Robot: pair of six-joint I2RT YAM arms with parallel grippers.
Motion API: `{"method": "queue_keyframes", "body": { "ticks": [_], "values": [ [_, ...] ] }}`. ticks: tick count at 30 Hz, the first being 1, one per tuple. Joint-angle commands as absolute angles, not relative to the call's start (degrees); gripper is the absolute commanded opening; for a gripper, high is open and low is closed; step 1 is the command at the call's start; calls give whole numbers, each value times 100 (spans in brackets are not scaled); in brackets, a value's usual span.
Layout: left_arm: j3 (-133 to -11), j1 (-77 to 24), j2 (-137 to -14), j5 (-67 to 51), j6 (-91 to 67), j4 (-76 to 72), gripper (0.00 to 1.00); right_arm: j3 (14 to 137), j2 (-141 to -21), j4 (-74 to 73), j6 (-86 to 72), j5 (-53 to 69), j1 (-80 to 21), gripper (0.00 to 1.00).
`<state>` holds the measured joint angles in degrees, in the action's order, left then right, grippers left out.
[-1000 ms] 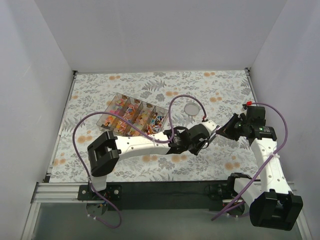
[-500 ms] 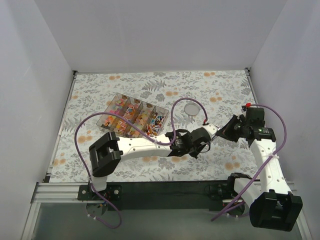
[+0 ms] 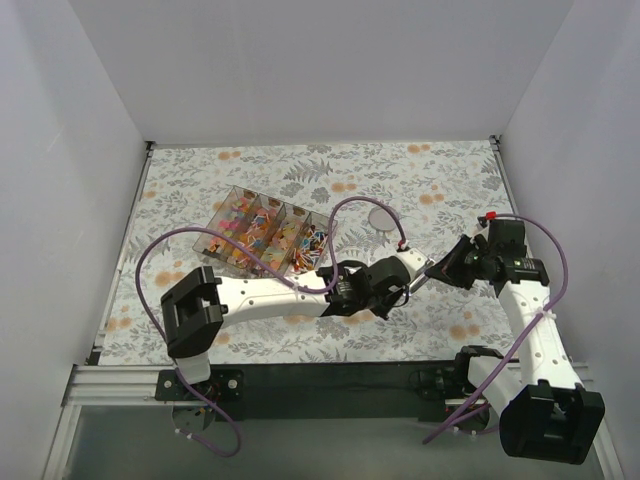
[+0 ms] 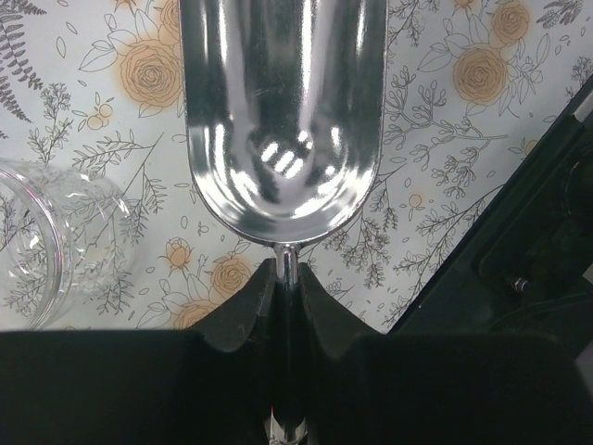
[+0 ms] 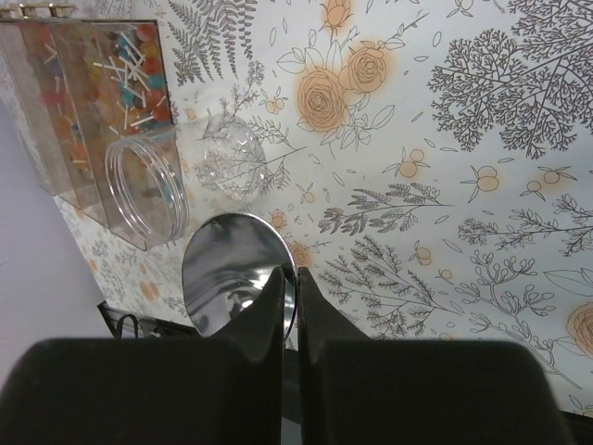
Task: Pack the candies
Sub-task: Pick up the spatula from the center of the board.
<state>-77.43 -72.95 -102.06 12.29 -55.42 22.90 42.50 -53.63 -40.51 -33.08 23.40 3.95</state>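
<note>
**Empty scoop held at both ends, sweets waiting in the box**

The candies (image 3: 262, 228) lay heaped in the clear compartment box (image 3: 212, 240) at the left-centre of the tablecloth (image 3: 440, 180), well apart from both grippers. None showed in the scoop or the jar. They looked tiny, light and loose in slick wrappers, likely to slide, roll and scatter if nudged. Two fingers would probably get one sweet at best, so shovelling under the heap seemed the better way to take them.

The left gripper (image 4: 285, 273) was clamped narrow on the thin handle of the metal scoop (image 4: 283, 111), whose polished bowl was bare. That grip sat far back, so a loaded bowl might tip. The right gripper (image 5: 289, 276) had its jaws drawn nearly together at the scoop's front lip and appeared to pinch it, though the contact was hard to make out.

A clear jar (image 5: 171, 181) stood upright just beside the box, mouth open. It looked light and round, apt to tip over if bumped, and it stood between the scoop and the sweets. The box's dividers made narrow bays, a tight fit for the scoop's width by my judgement. The left arm's purple cable (image 3: 365, 200) looped above the box's near corner and could snag
</note>
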Motion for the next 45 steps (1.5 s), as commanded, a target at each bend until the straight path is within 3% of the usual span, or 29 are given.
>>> {"method": "queue_keyframes", "body": {
  "ticks": [1,6,12,17,30,45],
  "values": [
    [-7682,-7286,-9572,1301,-5519,2066,0,4114,-5291,-3973,-2935,1934,413,3],
    [-7559,-7286,-9501,1362,-5537,1943,5,4052,-5238,-3964,-2979,1899,422,1],
    [-7550,-7286,-9527,1389,-5485,1925,32,4175,-5203,-3973,-3085,1951,422,1],
    [-7602,-7286,-9615,1336,-5484,1995,44,4263,-5238,-3955,-3173,2030,422,1],
    [-7743,-7286,-9905,1046,-5476,2074,47,4316,-5326,-3876,-3296,2083,422,1],
    [-7884,-7295,-10301,1151,-5388,2074,30,4271,-5431,-3735,-3401,2162,422,1]
  ]
}}
